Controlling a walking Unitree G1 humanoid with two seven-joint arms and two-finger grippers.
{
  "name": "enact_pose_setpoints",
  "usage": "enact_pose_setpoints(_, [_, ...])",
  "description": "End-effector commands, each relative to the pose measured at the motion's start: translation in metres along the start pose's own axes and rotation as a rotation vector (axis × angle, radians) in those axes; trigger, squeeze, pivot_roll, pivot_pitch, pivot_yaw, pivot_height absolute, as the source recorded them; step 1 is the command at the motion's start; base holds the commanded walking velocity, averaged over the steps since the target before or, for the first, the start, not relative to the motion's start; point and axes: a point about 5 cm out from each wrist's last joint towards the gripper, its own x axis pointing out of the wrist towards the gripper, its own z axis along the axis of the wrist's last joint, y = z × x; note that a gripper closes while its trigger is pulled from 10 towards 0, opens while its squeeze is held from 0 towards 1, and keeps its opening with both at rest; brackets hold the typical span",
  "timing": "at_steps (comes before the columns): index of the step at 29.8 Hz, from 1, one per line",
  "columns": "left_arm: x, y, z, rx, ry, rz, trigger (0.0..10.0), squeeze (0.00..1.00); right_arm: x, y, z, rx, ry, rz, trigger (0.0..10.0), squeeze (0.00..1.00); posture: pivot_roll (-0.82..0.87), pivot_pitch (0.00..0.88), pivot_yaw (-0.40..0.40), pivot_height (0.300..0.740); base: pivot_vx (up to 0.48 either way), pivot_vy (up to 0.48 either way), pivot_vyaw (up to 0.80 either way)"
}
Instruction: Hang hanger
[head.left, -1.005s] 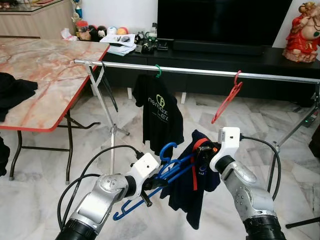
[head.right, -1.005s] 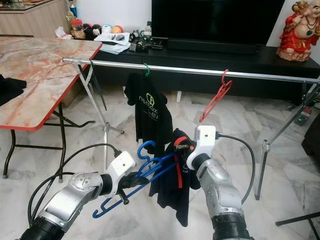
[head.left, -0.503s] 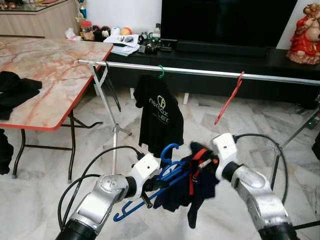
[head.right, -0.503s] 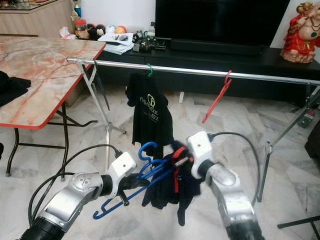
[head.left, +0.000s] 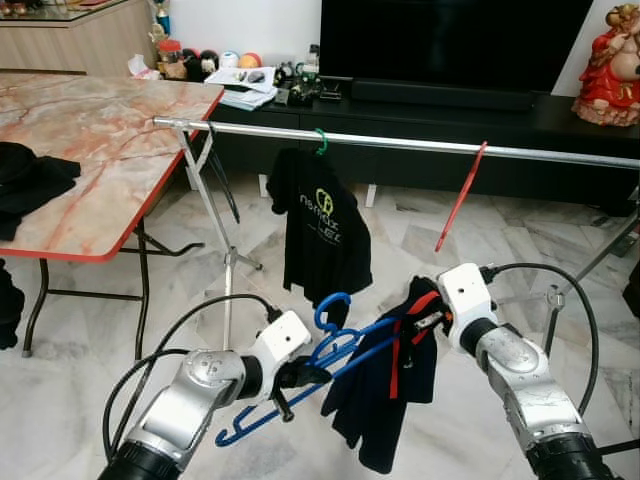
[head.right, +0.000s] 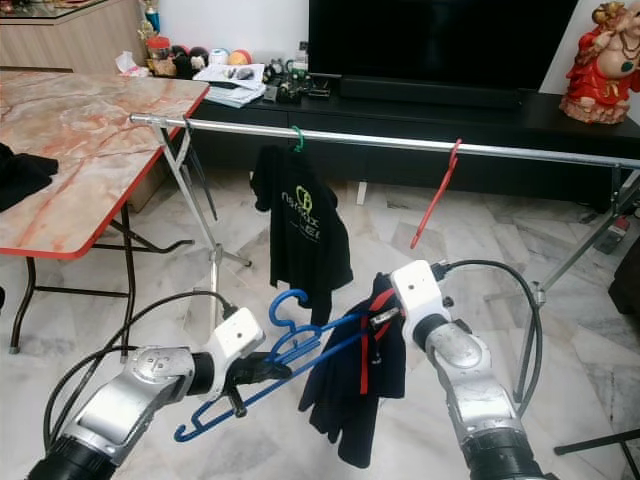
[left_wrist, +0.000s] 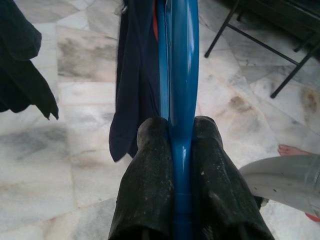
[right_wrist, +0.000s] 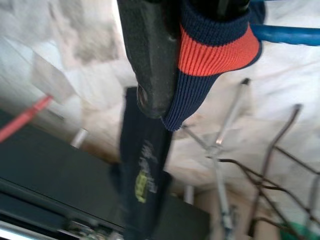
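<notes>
Presently: blue hanger (head.left: 335, 345), low before the rail (head.left: 400, 144), pinched at its bar by the left end effector (left_wrist: 180, 150); navy garment (head.left: 385, 390) on it, collar gripped by the right end effector (head.left: 432, 318). Hook to be kept upright and raised over the rail between hung shirt (head.left: 322, 235) and red hanger (head.left: 458, 200).

Silver arms, white wrists, black cables.
</notes>
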Motion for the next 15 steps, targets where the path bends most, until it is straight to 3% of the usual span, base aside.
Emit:
enact_pose_setpoints(1, [0.001, -0.006, 0.004, 0.017, -0.016, -0.046, 10.0, 0.0, 0.002, 0.003, 0.015, -0.019, -0.073, 0.051, 10.0, 0.0, 0.05, 0.07, -0.036, 0.74, 0.0, 0.0, 0.0])
enact_pose_setpoints(4, [0.001, -0.005, 0.005, 0.019, -0.02, -0.044, 10.0, 0.0, 0.001, 0.01, 0.022, 0.0, -0.124, 0.127, 10.0, 0.0, 0.05, 0.069, -0.037, 0.74, 0.0, 0.0, 0.0])
enact_pose_setpoints(5, [0.002, -0.005, 0.006, 0.018, -0.026, -0.047, 10.0, 0.0, -0.001, 0.019, 0.028, 0.004, -0.163, 0.222, 10.0, 0.0, 0.05, 0.069, -0.036, 0.74, 0.0, 0.0, 0.0])
enact_pose_setpoints(15, [0.006, -0.005, 0.009, 0.007, -0.043, -0.032, 10.0, 0.0, -0.019, 0.049, 0.04, 0.037, -0.266, 0.528, 10.0, 0.0, 0.04, 0.074, -0.034, 0.74, 0.0, 0.0, 0.0])
